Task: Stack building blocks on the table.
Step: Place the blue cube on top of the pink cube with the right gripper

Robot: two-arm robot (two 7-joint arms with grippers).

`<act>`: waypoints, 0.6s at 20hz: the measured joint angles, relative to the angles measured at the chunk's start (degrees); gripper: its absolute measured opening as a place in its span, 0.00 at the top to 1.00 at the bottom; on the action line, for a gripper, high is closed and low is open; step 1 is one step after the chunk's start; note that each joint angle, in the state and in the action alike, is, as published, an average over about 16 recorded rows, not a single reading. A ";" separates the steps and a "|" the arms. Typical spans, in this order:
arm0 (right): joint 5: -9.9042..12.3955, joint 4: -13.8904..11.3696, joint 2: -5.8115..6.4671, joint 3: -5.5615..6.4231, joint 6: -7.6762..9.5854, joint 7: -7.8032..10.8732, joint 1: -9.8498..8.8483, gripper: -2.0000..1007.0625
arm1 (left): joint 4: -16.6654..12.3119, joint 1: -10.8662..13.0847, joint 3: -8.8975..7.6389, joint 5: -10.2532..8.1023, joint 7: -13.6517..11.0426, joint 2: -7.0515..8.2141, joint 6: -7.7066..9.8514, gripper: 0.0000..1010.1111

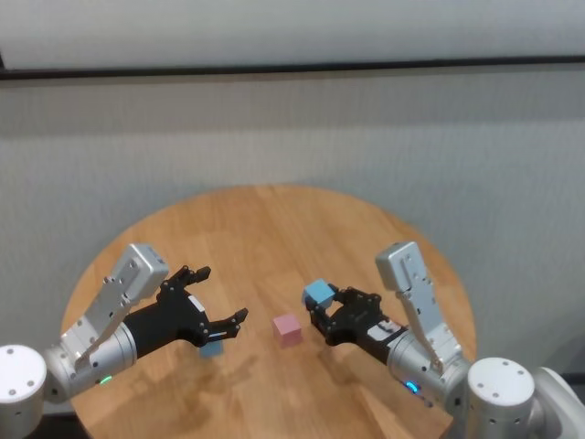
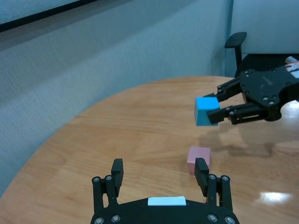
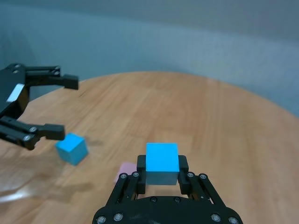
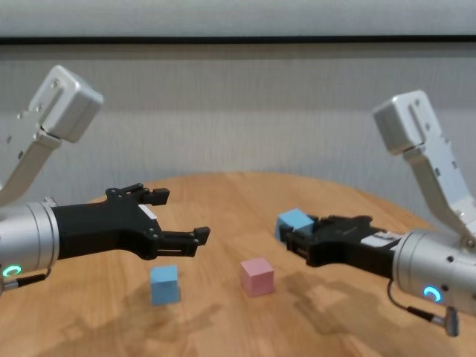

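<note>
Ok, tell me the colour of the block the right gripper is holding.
Light blue: the block sits clamped in the right gripper, clearest in the right wrist view.

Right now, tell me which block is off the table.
The light blue block clamped in the right gripper. The pink block and the other blue block rest on the table.

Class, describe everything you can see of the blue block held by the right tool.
The held blue block is a small, plain, matte light-blue cube with crisp edges. It hangs in the air above the wooden table, pinched on two opposite sides by the right tool, which is shut on it. It sits roughly level, above and beside the pink block, touching neither it nor the table.
</note>
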 joint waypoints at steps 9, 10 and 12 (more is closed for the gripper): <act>0.62 3.24 -0.80 -2.41 -1.33 0.51 1.80 0.63 | 0.00 0.00 0.00 0.00 0.00 0.00 0.00 0.01; 0.66 3.45 -0.84 -2.65 -1.45 0.50 1.92 0.63 | 0.00 0.00 0.00 0.00 0.00 0.00 0.00 0.01; 0.75 3.79 -0.90 -3.08 -1.64 0.47 2.11 0.63 | 0.00 0.00 0.00 0.00 0.00 0.00 0.00 0.01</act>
